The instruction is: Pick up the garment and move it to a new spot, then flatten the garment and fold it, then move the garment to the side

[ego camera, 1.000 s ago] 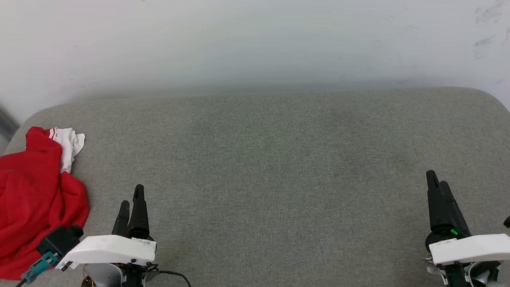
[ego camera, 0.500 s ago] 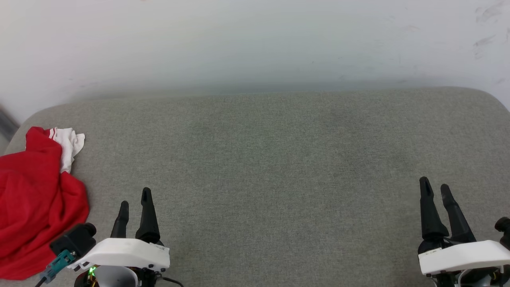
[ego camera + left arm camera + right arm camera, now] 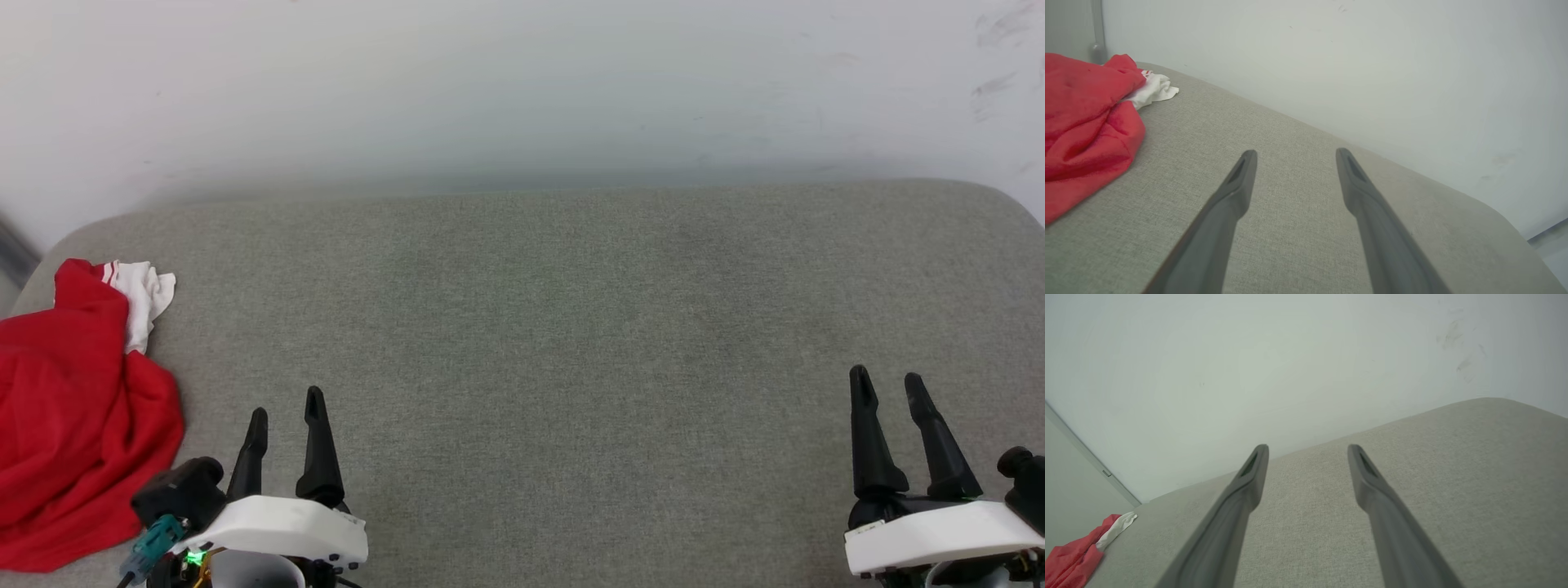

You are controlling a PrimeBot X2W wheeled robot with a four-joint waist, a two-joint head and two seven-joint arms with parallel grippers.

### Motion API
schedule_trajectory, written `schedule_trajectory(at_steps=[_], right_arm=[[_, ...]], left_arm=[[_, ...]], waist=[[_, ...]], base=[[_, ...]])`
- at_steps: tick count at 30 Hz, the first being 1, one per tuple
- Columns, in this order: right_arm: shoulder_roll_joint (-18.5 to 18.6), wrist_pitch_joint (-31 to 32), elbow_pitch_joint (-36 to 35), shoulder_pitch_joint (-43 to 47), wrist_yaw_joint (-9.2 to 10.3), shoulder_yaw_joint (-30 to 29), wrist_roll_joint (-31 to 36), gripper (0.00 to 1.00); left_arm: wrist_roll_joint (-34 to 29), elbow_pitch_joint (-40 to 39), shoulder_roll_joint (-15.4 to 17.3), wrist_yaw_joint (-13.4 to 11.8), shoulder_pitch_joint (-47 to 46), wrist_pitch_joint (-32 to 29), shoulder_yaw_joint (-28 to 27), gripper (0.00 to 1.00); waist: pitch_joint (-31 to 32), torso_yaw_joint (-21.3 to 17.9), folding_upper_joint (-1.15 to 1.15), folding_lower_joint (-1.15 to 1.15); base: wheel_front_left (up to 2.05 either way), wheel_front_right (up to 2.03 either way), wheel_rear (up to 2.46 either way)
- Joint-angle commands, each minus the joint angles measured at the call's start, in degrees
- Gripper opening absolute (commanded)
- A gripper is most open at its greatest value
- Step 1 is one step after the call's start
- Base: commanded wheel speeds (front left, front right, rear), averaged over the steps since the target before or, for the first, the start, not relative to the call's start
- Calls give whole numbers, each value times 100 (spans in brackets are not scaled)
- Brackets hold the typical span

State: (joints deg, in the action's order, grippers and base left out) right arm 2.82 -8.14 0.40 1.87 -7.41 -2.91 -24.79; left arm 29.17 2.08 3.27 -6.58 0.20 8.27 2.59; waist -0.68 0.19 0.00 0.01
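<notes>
Head camera looks down on the grey cushion [image 3: 571, 343] — wrist cameras sit low over it facing the wall [image 3: 1249, 375], all sharing the garment [image 3: 73, 425].

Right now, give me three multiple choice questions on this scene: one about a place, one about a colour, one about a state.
1. Where on the grey cushion does the garment lie?
A. at its left end
B. in the middle
C. at its right end

2. What colour is the small bunch at the garment's far edge?
A. black
B. blue
C. white

3. How do the fingers of the left gripper stand?
A. shut on the garment
B. open, holding nothing
C. shut, empty

Answers:
1 A: the red heap sits by the cushion's left edge.
2 C: it shows white against the red cloth.
3 B: the fingers stand apart over bare cushion, clear of the garment.
</notes>
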Motion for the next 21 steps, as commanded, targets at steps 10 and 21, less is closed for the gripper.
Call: schedule_trajectory(at_steps=[10,21], right_arm=[[11,-192,-222,124,-11,31,719,100],[11,-333,-354,219,-12,41,1270,100]], left_arm=[[-703,-183,62,-63,87,179,148,100],[-1271,-300,66,-93,165,323,233,100]], waist=[[7,13,0,-1],[9,19,0,-1]], base=[[0,0,0],[0,0,0]])
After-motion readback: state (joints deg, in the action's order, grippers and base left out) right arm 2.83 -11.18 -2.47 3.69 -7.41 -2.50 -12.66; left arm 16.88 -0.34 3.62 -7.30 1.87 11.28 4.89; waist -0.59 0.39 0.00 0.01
